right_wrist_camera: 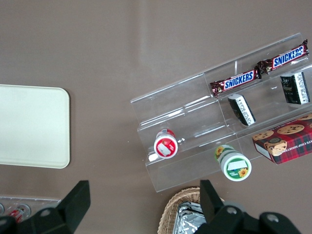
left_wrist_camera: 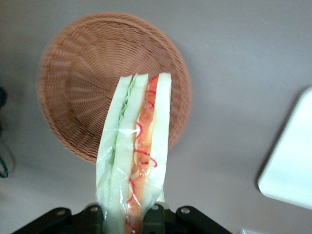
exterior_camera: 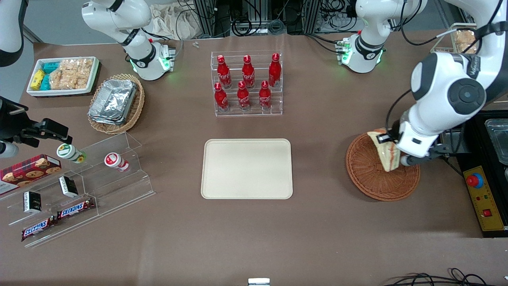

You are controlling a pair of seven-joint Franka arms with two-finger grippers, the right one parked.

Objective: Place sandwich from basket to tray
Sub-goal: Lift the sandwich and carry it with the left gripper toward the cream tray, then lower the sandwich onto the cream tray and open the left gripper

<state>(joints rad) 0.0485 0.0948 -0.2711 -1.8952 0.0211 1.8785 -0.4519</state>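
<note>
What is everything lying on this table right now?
sandwich: one, cream with red and green filling, held above the basket.
basket: one, reddish-brown wicker, working arm's end.
tray: one, cream, table middle, bare.
cola bottles: six, red, in a clear rack.
foil containers: stacked, silver, in a tan basket.
snack packets: several, white tray, parked arm's end.
Snickers bars: two, on a clear stand.
cookie box: one, red.
pincer: one, shut on the sandwich, above the basket.

White Franka arm with black fittings

Glossy white rounded shells meet at a dark grey circular joint cap; a black cable loops beside the wrist, a green light glows at the base, and the gripper (exterior_camera: 391, 153) is black.
</note>
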